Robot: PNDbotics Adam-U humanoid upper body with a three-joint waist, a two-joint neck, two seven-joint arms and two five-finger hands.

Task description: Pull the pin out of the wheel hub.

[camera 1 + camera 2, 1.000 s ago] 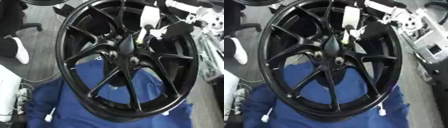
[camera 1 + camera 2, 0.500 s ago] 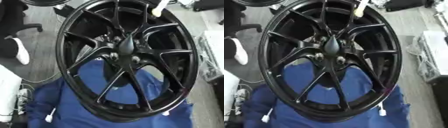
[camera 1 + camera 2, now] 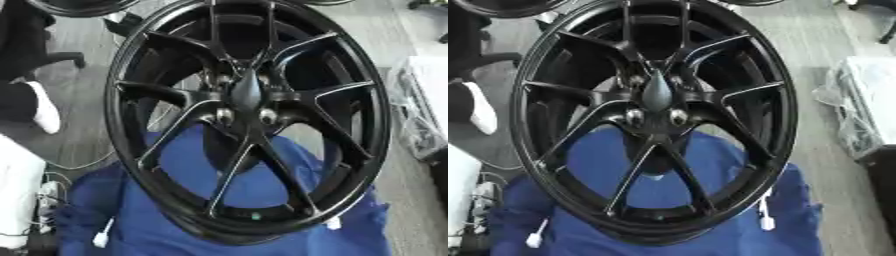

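Note:
A large black multi-spoke wheel [image 3: 249, 120] stands tilted and fills most of both views. At its hub a dark pointed pin [image 3: 248, 91] sticks out from the centre, with silvery lug holes [image 3: 225, 115] just below it. The pin sits in the hub with nothing touching it. Neither of my hands shows in either view.
A blue cloth [image 3: 262, 235] lies under the wheel, with small white clips [image 3: 765, 220] at its edges. Another black rim [image 3: 79, 6] sits at the top left. A white shoe [image 3: 44, 107] is on the left, and plastic-wrapped items [image 3: 420, 110] are on the right.
A hand that reached in from the upper right to the hub a second ago has drawn back upward and left the view. The wheel has turned counterclockwise.

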